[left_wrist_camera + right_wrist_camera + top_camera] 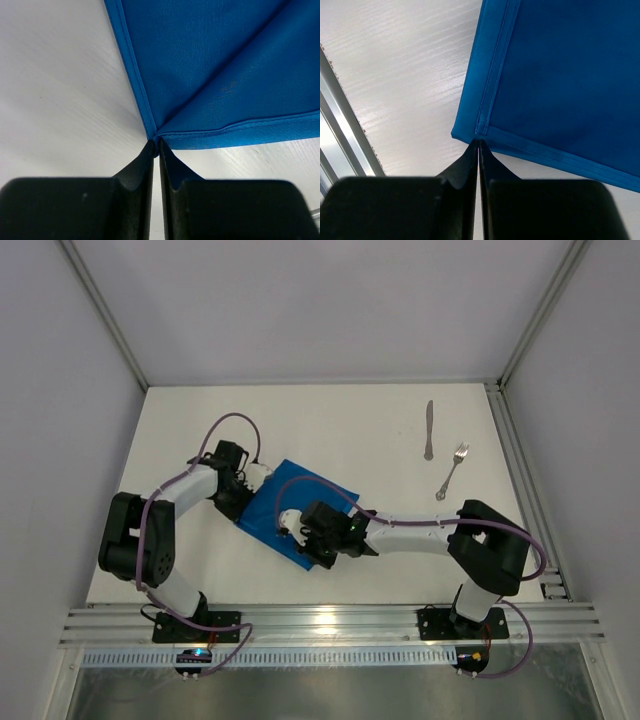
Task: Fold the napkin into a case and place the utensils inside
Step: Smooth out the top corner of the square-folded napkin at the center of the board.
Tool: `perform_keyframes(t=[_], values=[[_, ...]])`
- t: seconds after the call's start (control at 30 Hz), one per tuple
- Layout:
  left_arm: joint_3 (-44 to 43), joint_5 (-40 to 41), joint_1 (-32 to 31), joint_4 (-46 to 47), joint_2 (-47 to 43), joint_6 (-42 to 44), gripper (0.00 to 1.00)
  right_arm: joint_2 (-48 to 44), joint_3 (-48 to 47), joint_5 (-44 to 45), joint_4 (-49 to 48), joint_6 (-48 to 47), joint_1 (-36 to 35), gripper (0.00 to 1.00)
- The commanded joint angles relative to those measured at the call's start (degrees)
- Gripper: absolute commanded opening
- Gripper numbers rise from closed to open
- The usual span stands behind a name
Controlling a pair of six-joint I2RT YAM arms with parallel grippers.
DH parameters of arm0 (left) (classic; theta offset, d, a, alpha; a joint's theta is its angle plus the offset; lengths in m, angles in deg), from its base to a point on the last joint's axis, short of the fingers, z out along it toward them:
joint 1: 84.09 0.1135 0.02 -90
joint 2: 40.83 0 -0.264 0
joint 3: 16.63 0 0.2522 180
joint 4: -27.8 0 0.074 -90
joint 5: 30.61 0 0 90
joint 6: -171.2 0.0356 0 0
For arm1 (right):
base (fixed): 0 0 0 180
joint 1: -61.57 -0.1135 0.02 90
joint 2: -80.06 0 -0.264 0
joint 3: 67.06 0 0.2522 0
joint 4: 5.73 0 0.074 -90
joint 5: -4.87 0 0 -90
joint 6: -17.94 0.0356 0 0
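Left jaws clenched on the napkin [215,70]. The left wrist view shows the black tips pressed together where a corner of the blue cloth runs in between them. Two hemmed edges fan away from that spot, one layer lying over another. Right jaws shut on top of the napkin [560,85] with no cloth between them, tips meeting on the stitched hem [492,75] just beside another corner. Cloth there lies flat, double stitch line clear.

The overhead view gives none of that grip detail, since the wrists cover the tips. It gives layout instead. Napkin [295,490] is a tilted blue patch left of centre on the counter [330,430]. Left arm [190,485] is at its far-left side; right arm [420,532] reaches across from the right to its near edge. Knife [429,430] and fork [452,471] are seen only from overhead. They lie bare on the counter at far right, well apart from the cloth, the fork nearer and just beside the knife.

Counter white, with a faint grain that shows only in the wrist views. Aluminium rail [320,622] along the near edge; a metal rail also shows at the left of the right wrist view. Pale grey walls [60,390] on three sides.
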Motion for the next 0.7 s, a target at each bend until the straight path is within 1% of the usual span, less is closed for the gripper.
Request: perform_keyframes(t=[0.0, 0.23, 0.33, 0.37, 0.43, 0.53, 0.57, 0.6, 0.63, 0.67], values=[[1.1, 0.2, 0.2, 2.0, -0.1, 0.7, 0.08, -1.8, -2.5, -0.8, 0.2, -1.1, -0.2, 0.04], [1.2, 0.1, 0.4, 2.1, -0.1, 1.1, 0.1, -1.7, -3.3, -4.0, -0.3, -1.3, -0.2, 0.04], [1.1, 0.2, 0.9, 2.2, 0.1, 1.2, 0.14, -2.5, -3.1, -4.9, -1.2, -1.0, -0.1, 0.04], [1.1, 0.3, 1.1, 2.2, 0.1, 1.3, 0.17, -3.1, -3.0, -5.4, -1.6, -0.8, -0.1, 0.04], [1.0, 0.3, 1.1, 2.2, -0.1, 1.3, 0.19, -3.7, -3.0, -5.9, -2.1, -0.5, 0.0, 0.04], [0.9, 0.2, 1.4, 2.1, -0.8, 1.3, 0.24, -4.0, -3.1, -6.9, -2.7, 0.3, 0.7, 0.05], [0.8, 0.2, 1.4, 2.0, -1.0, 1.3, 0.3, -3.9, -3.2, -7.4, -2.7, 0.8, 1.6, 0.05], [0.8, -0.3, 1.4, 1.7, -1.6, 1.3, 0.33, -4.1, -3.2, -7.8, -2.9, 2.1, 2.3, 0.07], [0.6, -0.7, 1.4, 1.4, -2.0, 1.3, 0.37, -4.5, -3.0, -8.3, -3.3, 3.1, 3.1, 0.12], [0.4, -1.2, 1.3, 0.7, -3.3, 1.4, 0.39, -5.0, -2.1, -10.0, -3.8, 4.0, 5.2, 0.15]])
